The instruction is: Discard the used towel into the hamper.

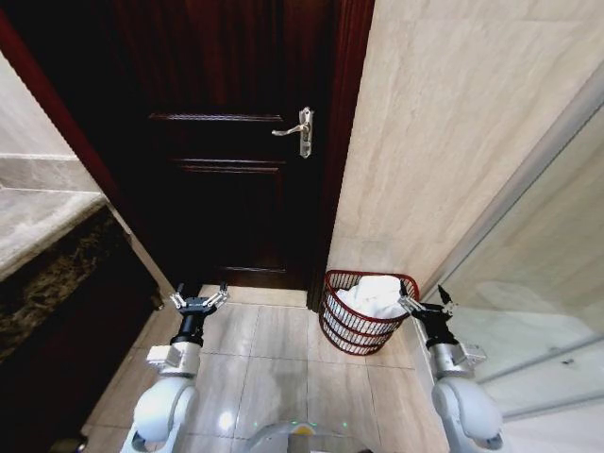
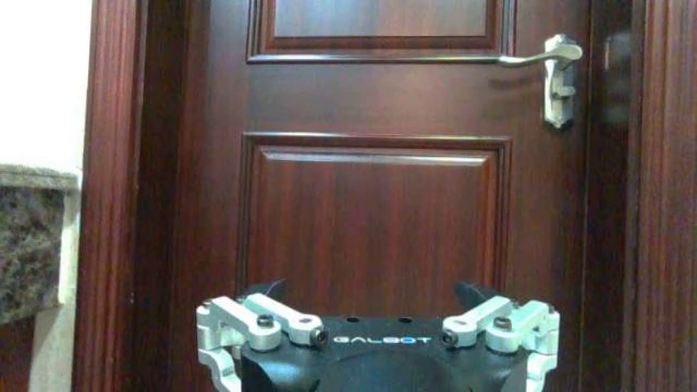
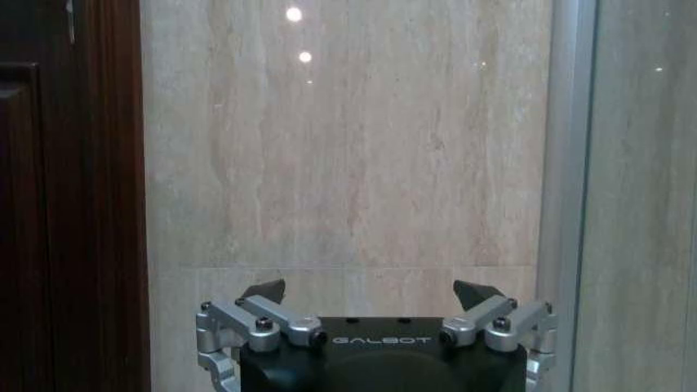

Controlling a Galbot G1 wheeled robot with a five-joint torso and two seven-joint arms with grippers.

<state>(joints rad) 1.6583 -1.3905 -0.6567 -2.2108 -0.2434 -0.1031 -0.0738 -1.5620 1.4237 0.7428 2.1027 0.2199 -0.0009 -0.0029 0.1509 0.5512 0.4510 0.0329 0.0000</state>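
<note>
Both arms reach forward and low from the robot's shoulders over the tiled floor [image 1: 274,349], roughly parallel, wrists level.

The left gripper [image 1: 198,298] hovers above the floor in front of the dark door [image 1: 226,142], its fingers spread wide with nothing between them. In the left wrist view the left gripper [image 2: 370,294] points straight at the door's lower panel, both fingertips apart and empty, the lever handle [image 2: 544,61] higher up and off to one side.

The right gripper [image 1: 424,302] is held at about the same height, just beside the hamper [image 1: 349,330], close to its rim on the robot's right side; whether it touches the rim cannot be told. Its fingers are also wide open and hold nothing. In the right wrist view the right gripper [image 3: 370,292] faces the beige stone wall [image 3: 348,163], with a metal frame strip [image 3: 564,163] next to it.

The hamper stands on the floor against the wall, just right of the door frame, between the two grippers but much nearer the right one. A white towel [image 1: 373,294] lies bunched inside it, rising to the rim.
</note>
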